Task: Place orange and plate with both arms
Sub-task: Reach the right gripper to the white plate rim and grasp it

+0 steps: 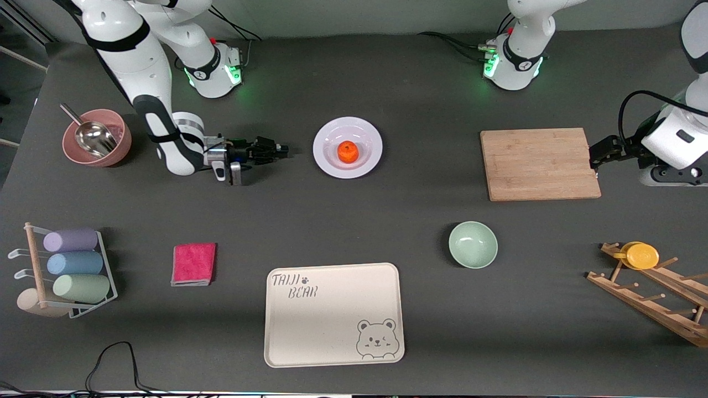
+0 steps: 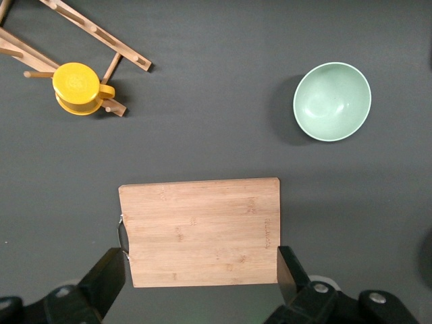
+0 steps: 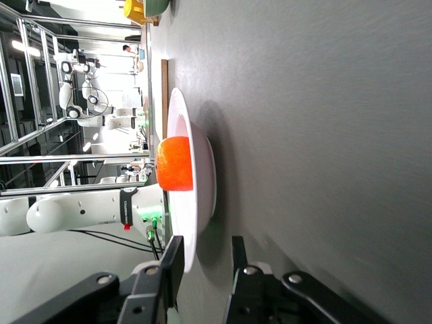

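Step in hand, as I judge it: take the plate (image 1: 347,147) by its rim. It sits mid-table, toward the edge where my bases stand, the orange (image 1: 348,151) in its well. Go level and slow so the fruit doesn't roll.

My right gripper (image 3: 202,266) lies low beside the plate, fingers partly parted, just short of the rim, not clamped.

My left gripper (image 2: 202,270) waits over the cutting board (image 2: 200,231), spread wide, empty.
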{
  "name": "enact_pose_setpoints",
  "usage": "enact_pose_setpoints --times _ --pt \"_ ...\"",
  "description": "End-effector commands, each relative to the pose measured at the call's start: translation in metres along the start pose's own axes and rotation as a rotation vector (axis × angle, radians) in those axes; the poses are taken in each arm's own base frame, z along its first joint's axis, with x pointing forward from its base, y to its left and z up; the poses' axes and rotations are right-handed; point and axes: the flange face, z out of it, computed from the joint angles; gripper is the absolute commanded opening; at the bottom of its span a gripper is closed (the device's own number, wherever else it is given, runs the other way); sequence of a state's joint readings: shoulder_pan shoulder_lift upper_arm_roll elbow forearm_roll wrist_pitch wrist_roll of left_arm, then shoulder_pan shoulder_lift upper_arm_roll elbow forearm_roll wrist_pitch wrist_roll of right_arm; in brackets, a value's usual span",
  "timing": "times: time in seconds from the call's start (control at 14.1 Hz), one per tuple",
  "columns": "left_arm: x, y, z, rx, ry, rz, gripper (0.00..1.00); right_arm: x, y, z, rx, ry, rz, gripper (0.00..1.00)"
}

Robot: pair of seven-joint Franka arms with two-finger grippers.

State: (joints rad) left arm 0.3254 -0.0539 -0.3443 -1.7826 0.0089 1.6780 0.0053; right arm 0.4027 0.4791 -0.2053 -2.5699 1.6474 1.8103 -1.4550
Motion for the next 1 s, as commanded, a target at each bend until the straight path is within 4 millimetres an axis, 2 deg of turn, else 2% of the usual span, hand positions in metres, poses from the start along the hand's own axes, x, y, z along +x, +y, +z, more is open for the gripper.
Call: enact_pose_setpoints --times 0.0,0.14,0.43,0.78,0.92 --pt "-0.009 -0.008 -0.001 -0.001 -0.009 -0.017 1.0 0.006 0.001 0.024 -0.009 0.029 -0.021 0.35" --pt "-0.009 -0.019 -0.002 -0.007 -0.008 -0.038 1.0 0.005 -0.004 0.041 -0.01 0.048 -0.013 0.35" --pt "-0.008 -0.018 -0.001 -0.008 -0.006 -0.041 1.0 0.008 -0.011 0.071 -0.001 0.073 -0.004 0.35" --pt "-0.011 -0.021 0.005 -0.013 -0.044 -0.037 1.0 0.01 -0.021 0.093 0.007 0.093 -0.002 0.35" --pt "-0.018 -0.032 0.003 -0.027 -0.063 -0.044 1.0 0.011 -0.022 0.093 0.008 0.093 -0.003 0.2"
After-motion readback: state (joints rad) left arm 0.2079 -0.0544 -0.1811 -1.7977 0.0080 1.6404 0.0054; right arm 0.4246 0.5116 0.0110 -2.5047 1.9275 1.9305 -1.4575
